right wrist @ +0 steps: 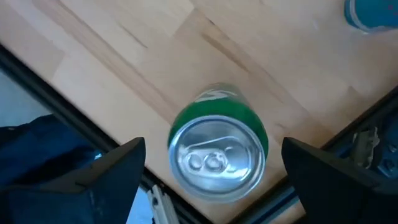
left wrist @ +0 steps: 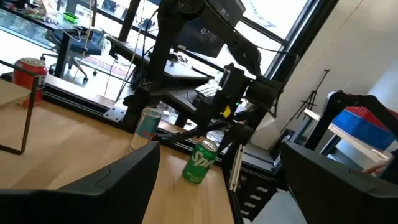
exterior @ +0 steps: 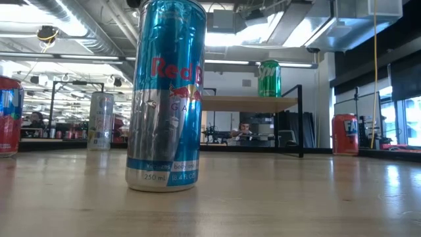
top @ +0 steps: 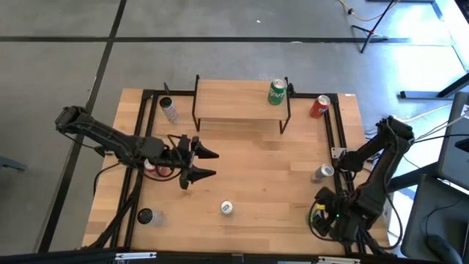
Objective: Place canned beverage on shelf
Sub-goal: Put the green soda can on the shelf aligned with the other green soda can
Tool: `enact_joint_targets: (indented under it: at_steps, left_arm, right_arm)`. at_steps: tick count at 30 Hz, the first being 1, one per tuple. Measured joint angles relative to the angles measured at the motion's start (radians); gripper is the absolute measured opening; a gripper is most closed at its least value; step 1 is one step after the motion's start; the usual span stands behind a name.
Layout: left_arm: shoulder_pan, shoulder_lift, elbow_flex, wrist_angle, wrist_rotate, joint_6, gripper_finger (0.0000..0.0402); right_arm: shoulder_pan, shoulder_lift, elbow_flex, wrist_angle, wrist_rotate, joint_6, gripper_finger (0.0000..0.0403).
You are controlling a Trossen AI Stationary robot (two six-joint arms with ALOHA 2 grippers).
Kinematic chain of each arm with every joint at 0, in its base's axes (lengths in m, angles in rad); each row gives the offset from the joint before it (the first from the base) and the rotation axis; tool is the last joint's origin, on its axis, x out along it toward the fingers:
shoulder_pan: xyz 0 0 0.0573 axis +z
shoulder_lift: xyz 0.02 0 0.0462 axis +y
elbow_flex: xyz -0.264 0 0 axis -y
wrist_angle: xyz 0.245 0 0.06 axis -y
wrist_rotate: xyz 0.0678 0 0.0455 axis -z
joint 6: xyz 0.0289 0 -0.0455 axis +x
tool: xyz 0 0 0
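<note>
My desk (top: 249,169) is pale wood w/ black rails. Shelf (top: 234,99): light plank top, thin black legs, a green can (top: 277,91) on it. Red can (top: 319,106) beside. Blue-silver can (exterior: 166,95) w/ red lettering up front. Below my right tool (right wrist: 211,168), green can (right wrist: 217,152) w/ silver lid.

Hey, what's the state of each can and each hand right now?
Shelf can: upright on the shelf.
Red can: upright on the table.
Red Bull can: upright on the table.
Green can: upright, under right hand.
Left hand: open, empty.
Right hand: open, empty.
</note>
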Motion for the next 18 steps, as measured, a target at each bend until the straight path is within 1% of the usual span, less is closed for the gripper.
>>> enact_joint_targets:
  at_steps: [3, 9, 15, 18]
  left_arm:
    - [-0.006, 0.0, 0.0, 0.0, 0.0, -0.001, 0.0327]
    - [-0.015, 0.0, 0.0, 0.003, 0.0, -0.001, 0.0327]
    - [-0.015, 0.0, 0.0, 0.002, 0.0, -0.001, 0.0327]
    - [-0.014, 0.0, 0.0, 0.001, 0.0, -0.001, 0.0327]
  right_arm:
    - [0.0, 0.0, -0.037, 0.044, -0.026, -0.001, 0.0363]
    - [0.0, 0.0, -0.106, 0.188, -0.049, -0.025, 0.0363]
    - [0.0, 0.021, -0.118, 0.176, -0.049, -0.044, 0.0362]
    - [0.0, 0.032, -0.118, 0.181, -0.049, -0.059, 0.0342]
